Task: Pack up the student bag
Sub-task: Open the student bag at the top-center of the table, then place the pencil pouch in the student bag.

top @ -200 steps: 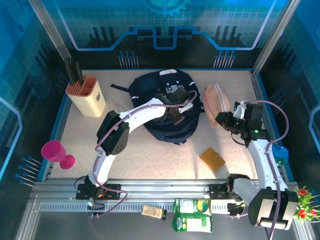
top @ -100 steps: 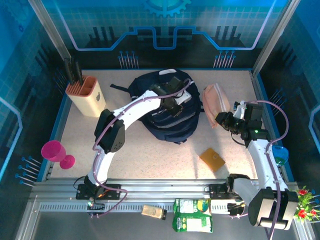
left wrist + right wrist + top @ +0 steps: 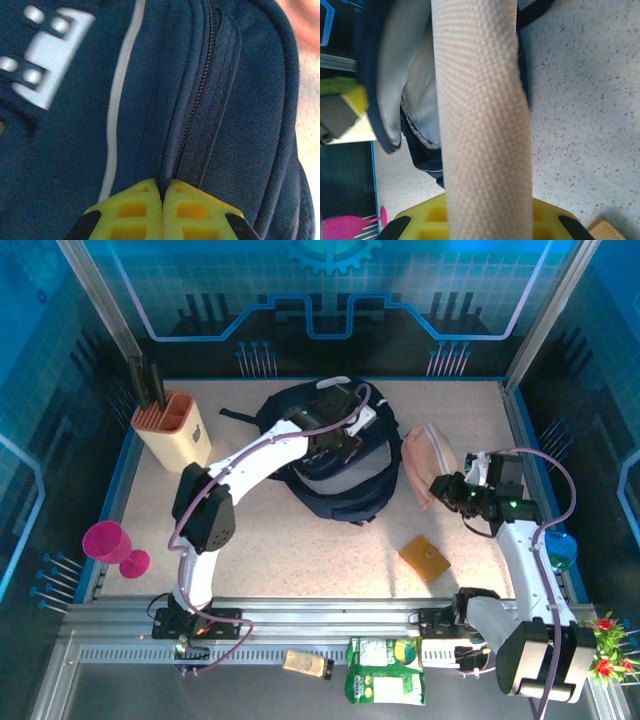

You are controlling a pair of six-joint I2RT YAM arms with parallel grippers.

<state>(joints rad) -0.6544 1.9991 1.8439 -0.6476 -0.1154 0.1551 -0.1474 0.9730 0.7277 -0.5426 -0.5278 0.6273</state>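
- The student bag [image 3: 340, 498] lies in the upper middle of the overhead view on the speckled table [image 3: 290, 560]. It is dark navy with thin white piping.
- The left gripper [image 3: 338, 438] sits on top of the bag, over its middle. Its white arm reaches in from the lower left.
- In the left wrist view the bag [image 3: 235, 125] shows close up. A zipper [image 3: 192, 120] runs down the centre, a white stripe lies left of it, and a grey-white patch [image 3: 47, 55] is at the upper left.
- At the bottom centre of that view the left gripper [image 3: 162, 192] has its yellow pads pressed together with no gap, pinching a fold of the bag's fabric just beside the zipper.
- In the right wrist view the bag [image 3: 422, 150] is at the left, with its navy rim raised and pale lining showing inside. A yellow fingertip [image 3: 355, 97] of the left gripper is clamped on that rim at the left edge.
- Just right of the bag in the overhead view, a pink fabric pouch [image 3: 425, 452] is held on edge by the right gripper [image 3: 447, 488].
- In the right wrist view the pouch [image 3: 480, 115] runs top to bottom through the centre. The right gripper [image 3: 480, 217] pinches it at the bottom.
- A tan knife block [image 3: 172, 432] stands at the upper left, well apart from the bag.
- A pink goblet [image 3: 112, 543] lies at the left edge.
- A yellow-orange square [image 3: 425, 558] lies below the pouch.
- A green packet [image 3: 385, 670] rests on the rail at the bottom.
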